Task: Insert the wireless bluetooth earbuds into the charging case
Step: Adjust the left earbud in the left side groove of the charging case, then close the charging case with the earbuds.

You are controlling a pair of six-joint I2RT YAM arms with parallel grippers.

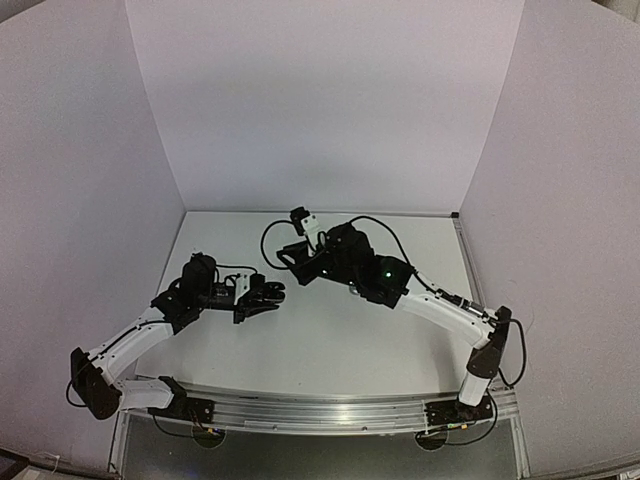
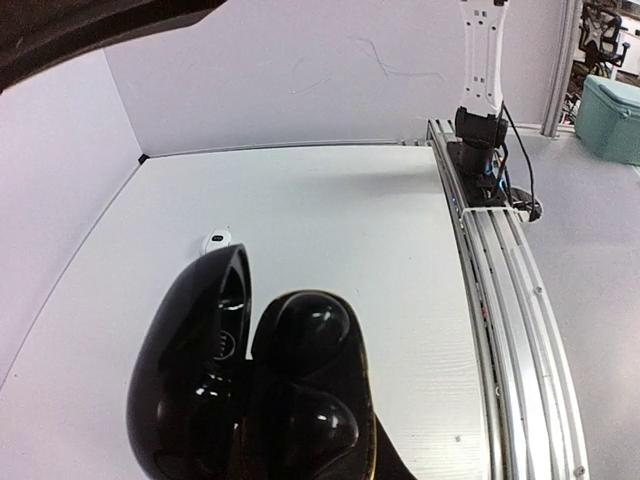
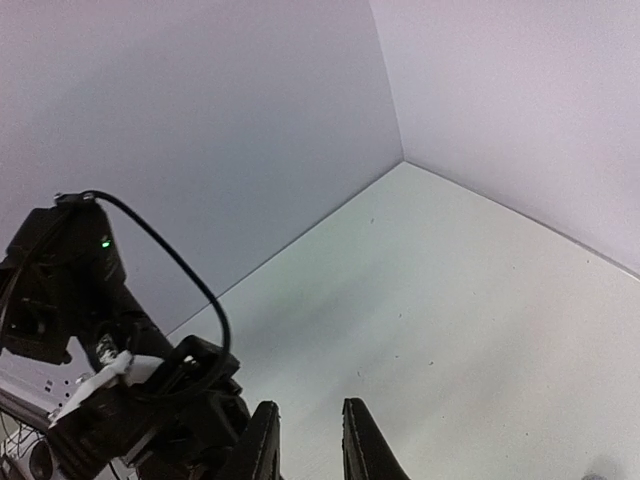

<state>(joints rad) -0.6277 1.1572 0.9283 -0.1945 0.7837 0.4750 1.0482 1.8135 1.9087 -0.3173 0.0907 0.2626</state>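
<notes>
My left gripper (image 1: 262,297) is shut on a black charging case (image 2: 300,400) with its lid (image 2: 190,370) swung open to the left. Two glossy black rounded shapes (image 2: 312,322) show in the case's base. I cannot tell whether they are earbuds or bare wells. One small white earbud (image 2: 218,240) lies on the table just beyond the lid. My right gripper (image 1: 292,252) hovers over the middle of the table, behind and to the right of the left one. In the right wrist view its fingers (image 3: 262,442) stand a little apart, with only bare table between them, so the gripper (image 3: 310,440) is open.
White walls close in the table (image 1: 340,330) on three sides. The metal rail (image 2: 500,300) runs along the near edge, with the right arm's base (image 2: 480,140) on it. The left arm (image 3: 100,350) and its cable loom left of the right fingers.
</notes>
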